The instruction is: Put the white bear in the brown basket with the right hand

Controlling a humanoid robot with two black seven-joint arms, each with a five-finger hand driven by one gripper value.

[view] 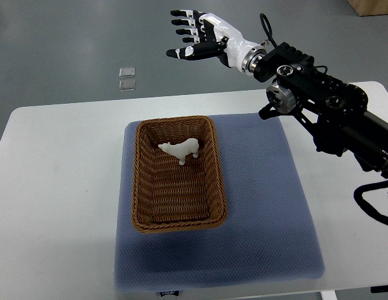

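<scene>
You see the white bear [180,150] standing inside the brown basket [141,187]; beyond it, your right hand [197,37] hovers, fingers spread, seemingly empty.

White bear [181,150] stands inside brown basket [141,187]; right hand [200,39] empty, fingers spread.

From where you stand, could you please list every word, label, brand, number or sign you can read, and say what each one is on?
No text can be read anywhere.
A small white tag on the near edge of the blue mat: too small and blurred to read.
No print shows on the brown basket, the white bear, the right hand or the table.
</scene>
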